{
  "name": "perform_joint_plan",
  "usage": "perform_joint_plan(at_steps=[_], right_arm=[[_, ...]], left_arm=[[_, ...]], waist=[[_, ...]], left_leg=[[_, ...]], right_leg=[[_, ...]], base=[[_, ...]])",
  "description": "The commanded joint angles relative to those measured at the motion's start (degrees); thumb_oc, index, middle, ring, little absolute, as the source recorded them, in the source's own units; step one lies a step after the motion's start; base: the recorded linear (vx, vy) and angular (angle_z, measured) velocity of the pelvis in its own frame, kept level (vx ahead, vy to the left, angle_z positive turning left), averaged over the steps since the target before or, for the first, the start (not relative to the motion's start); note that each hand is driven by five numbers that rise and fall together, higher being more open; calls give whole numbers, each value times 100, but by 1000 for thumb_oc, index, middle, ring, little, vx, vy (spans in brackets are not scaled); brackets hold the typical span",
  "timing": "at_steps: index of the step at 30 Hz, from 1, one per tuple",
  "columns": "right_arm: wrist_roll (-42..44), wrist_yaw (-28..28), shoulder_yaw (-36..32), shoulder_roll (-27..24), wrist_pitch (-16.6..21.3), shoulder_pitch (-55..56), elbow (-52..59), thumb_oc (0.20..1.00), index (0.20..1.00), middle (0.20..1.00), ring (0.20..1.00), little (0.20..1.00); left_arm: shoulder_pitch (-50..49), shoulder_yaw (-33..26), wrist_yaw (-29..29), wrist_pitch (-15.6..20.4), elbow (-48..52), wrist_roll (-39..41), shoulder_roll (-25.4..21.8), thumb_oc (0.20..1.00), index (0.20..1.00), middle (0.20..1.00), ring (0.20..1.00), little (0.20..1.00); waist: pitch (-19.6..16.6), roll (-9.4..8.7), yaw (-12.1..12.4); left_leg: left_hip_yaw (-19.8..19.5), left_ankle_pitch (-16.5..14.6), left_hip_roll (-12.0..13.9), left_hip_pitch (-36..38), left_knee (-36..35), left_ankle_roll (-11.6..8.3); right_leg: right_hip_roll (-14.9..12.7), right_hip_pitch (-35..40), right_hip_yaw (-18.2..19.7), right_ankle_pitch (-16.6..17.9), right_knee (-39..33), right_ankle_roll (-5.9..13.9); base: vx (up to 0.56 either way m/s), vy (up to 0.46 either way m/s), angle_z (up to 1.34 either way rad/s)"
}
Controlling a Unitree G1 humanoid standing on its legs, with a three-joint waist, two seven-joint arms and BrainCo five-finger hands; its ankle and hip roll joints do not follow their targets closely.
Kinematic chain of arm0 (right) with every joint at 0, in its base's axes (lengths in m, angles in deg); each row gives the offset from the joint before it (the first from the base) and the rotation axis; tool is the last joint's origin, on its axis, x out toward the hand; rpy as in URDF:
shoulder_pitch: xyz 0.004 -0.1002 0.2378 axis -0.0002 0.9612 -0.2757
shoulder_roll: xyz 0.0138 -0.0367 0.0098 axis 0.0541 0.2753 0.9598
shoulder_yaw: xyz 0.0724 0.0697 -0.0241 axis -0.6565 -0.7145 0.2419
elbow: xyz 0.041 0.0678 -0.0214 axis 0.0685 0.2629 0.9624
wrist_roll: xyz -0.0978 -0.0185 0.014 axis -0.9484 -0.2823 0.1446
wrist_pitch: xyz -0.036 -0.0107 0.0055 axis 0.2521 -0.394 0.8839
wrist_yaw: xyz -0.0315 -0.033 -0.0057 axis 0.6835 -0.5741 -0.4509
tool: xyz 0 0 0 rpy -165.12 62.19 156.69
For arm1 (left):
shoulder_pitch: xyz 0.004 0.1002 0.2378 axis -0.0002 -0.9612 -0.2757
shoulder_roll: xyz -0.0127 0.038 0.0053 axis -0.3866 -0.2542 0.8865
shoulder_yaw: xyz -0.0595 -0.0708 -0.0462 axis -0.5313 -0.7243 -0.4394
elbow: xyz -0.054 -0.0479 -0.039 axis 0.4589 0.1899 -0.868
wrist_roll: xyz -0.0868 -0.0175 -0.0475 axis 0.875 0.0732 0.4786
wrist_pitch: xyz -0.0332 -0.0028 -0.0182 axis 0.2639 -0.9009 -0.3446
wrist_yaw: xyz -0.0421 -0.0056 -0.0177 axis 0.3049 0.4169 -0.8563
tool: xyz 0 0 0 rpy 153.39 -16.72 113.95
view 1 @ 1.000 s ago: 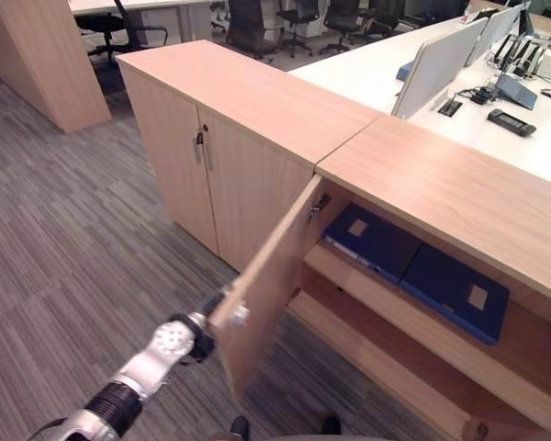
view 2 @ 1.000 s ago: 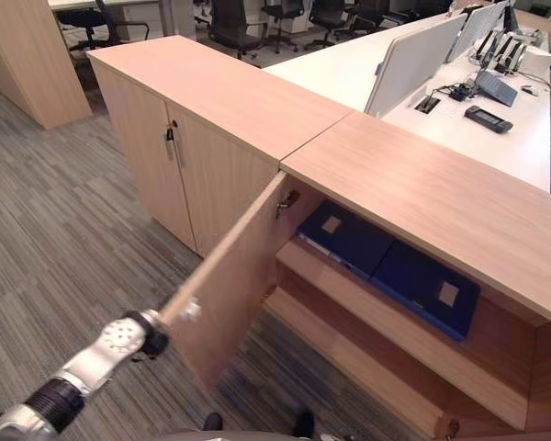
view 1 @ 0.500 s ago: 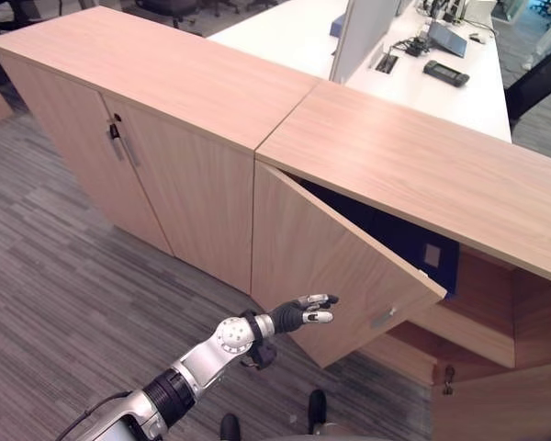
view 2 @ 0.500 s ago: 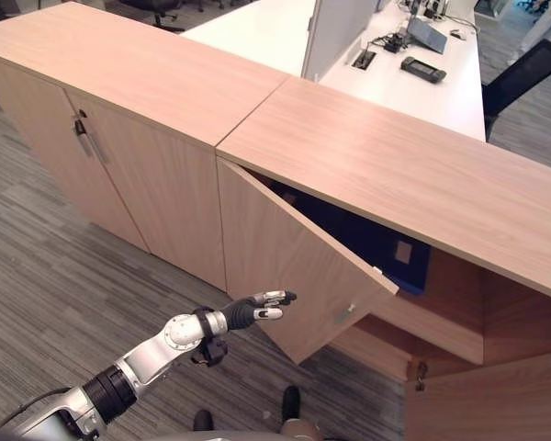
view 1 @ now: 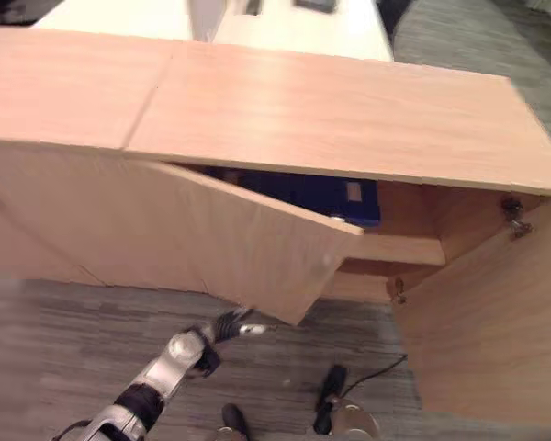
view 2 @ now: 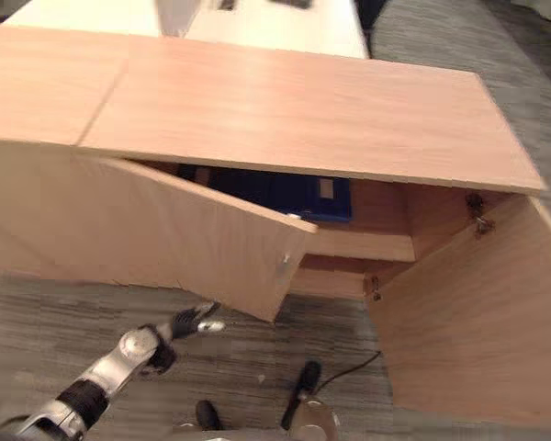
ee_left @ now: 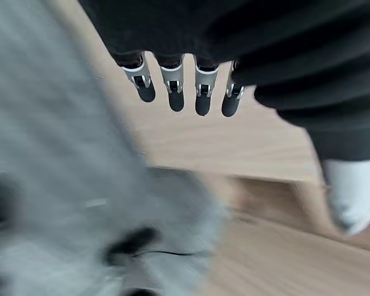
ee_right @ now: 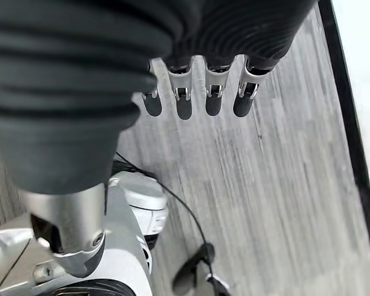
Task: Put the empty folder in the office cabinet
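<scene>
Fingers [ee_left: 176, 92] on the left hand [view 1: 222, 327] are straight and apart, holding nothing; hand hangs low, just beside the lower edge of the left cabinet door [view 1: 211, 234], not visibly touching it. Right hand [ee_right: 197, 92] hangs over grey carpet [ee_right: 277, 185], its fingers also straight and empty.

Left door is partly swung out, roughly half closed. Right door [view 1: 496, 312] stands wide open.

Risks, as I judge them:
- Left door only ajar with the hand off it; a push landing at the bottom corner could skid off the edge instead of swinging the door.
- Right door is wide open and near the robot's right side; the arm could bump it on a turn.
- Closing the left door alone leaves the cabinet [view 1: 349, 110] open on the right, so the job would look unfinished.

Contents: the upper shelf [view 1: 395, 248] carries a dark blue folder [view 1: 312, 195] with a pale label, lying flat, mostly hidden behind the left door. So the task's folder appears already inside, neither hand carrying one. Can't tell how many folders lie there. Lower compartment is partly hidden by the left door.

Far side: a white tabletop [view 1: 294, 28] behind the cabinet top.
</scene>
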Motion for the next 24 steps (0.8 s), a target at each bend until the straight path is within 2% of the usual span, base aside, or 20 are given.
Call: perform_joint_plan(at_steps=[1,2,3,5,6,7,9,10,11,15,16,17,18,19,20,22,24], right_arm=[[-126,73,266,-144,-164,1,-296,1000,1000,1000,1000,1000],[-85,80,272,-160,-183,-7,-326,1000,1000,1000,1000,1000],[-81,80,280,-168,-183,-12,-326,1000,1000,1000,1000,1000],[-22,78,293,-227,-203,-40,-401,1000,1000,1000,1000,1000],[116,89,296,-247,-200,-82,-487,1000,1000,1000,1000,1000],[179,99,289,-249,-201,-89,-515,1000,1000,1000,1000,1000],[326,122,253,-259,-217,-96,-578,1000,1000,1000,1000,1000],[328,122,256,-260,-217,-96,-578,1000,1000,1000,1000,1000],[417,125,214,-326,-192,-95,-665,1000,1000,1000,1000,1000],[526,113,159,-395,-212,-139,-767,1000,1000,1000,1000,1000],[531,114,144,-448,-214,-148,-766,1000,1000,1000,1000,1000],[533,104,93,-518,-207,-134,-763,1000,1000,1000,1000,1000],[532,105,89,-519,-207,-133,-762,1000,1000,1000,1000,1000],[526,88,48,-583,-202,-127,-762,1000,1000,1000,1000,1000],[481,45,-22,-670,-168,-76,-764,1000,1000,1000,1000,1000],[512,-18,-126,-756,-141,-75,-803,1000,1000,1000,1000,1000],[575,-56,-288,-819,-141,-18,-902,1000,1000,1000,1000,1000]], left_arm=[[269,-317,431,-134,-1169,-212,461,1000,1000,1000,1000,1000],[292,-524,646,-128,-1791,-315,534,1000,1000,1000,1000,1000],[312,-534,661,-100,-1836,-320,553,1000,1000,1000,1000,1000],[269,-980,881,-80,-2599,-354,586,1000,1000,1000,1000,1000],[142,-1457,921,-76,-2915,-131,541,1000,1000,1000,1000,1000],[83,-1552,904,-59,-2958,-71,549,1000,1000,1000,1000,1000],[-41,-1694,875,-22,-2955,103,531,1000,1000,1000,1000,1000],[-45,-1695,875,-23,-2953,104,531,1000,1000,1000,1000,1000],[-134,-1823,877,2,-2930,272,523,1000,1000,1000,1000,1000],[-136,-1849,903,19,-2868,549,567,1000,1000,1000,1000,1000],[-101,-1827,907,22,-2821,658,587,1000,1000,1000,1000,1000],[-69,-1783,900,45,-2772,744,624,1000,1000,1000,1000,1000],[-67,-1780,900,45,-2773,745,626,1000,1000,1000,1000,1000],[-19,-1710,902,46,-2751,787,655,1000,1000,1000,1000,1000],[47,-1571,887,70,-2727,841,681,1000,1000,1000,1000,1000],[75,-1534,915,93,-2720,825,672,1000,1000,1000,1000,1000],[58,-1504,888,82,-2742,762,655,1000,1000,1000,1000,1000]], waist=[[-227,-65,-36],[-280,-47,-79],[-278,-40,-81],[-353,-29,-158],[-409,-22,-197],[-416,-69,-223],[-469,-3,-247],[-466,-1,-244],[-468,-11,-259],[-387,-108,-236],[-328,-216,-212],[-279,-255,-146],[-280,-250,-152],[-254,-281,-95],[-202,-338,17],[-194,-294,26],[-266,-218,-9]], left_leg=[[-1010,-206,-80,-509,26,-20],[-952,-204,-37,-459,26,-53],[-945,-204,-33,-457,25,-58],[-900,-215,49,-394,31,-101],[-836,-213,170,-317,43,-173],[-730,-81,198,-356,67,-168],[-732,-216,380,-197,86,-263],[-728,-216,384,-190,86,-267],[-673,-356,525,-141,364,-289],[-709,-662,800,-269,1345,-277],[-796,-605,766,-437,1610,-188],[-1147,-661,632,-630,1740,-99],[-1158,-673,637,-645,1762,-96],[-1548,-724,427,-872,1787,-19],[-2267,-736,-64,-1257,1723,43],[-2431,-742,-201,-1174,1496,53],[-2344,-729,-223,-923,1198,75]], right_leg=[[85,-164,641,-70,-456,608],[160,-162,713,-93,-456,573],[166,-164,720,-95,-456,570],[288,-161,840,-137,-456,510],[455,-165,969,-200,-456,444],[472,-213,969,-142,-456,355],[666,-136,1126,-311,-456,372],[671,-131,1129,-312,-456,370],[834,-88,1283,-386,-456,295],[1052,74,1494,-537,-456,163],[1042,49,1543,-505,-456,47],[1059,52,1611,-529,-456,23],[1059,51,1602,-530,-456,25],[1074,82,1659,-539,-456,9],[1121,126,1862,-497,-456,6],[1223,163,2051,-457,-456,17],[1296,183,2186,-439,-456,50]], base=[[138,-174,-89],[85,-103,-67],[83,-119,-76],[101,-162,-45],[60,-246,-7],[87,-287,-7],[138,-126,-23],[179,-133,-39],[109,-174,-33],[81,-208,-43],[-41,-146,-51],[-57,-99,-50],[11,-39,-59],[42,-53,-73],[70,-58,-61],[66,-5,-51],[45,51,-93]])
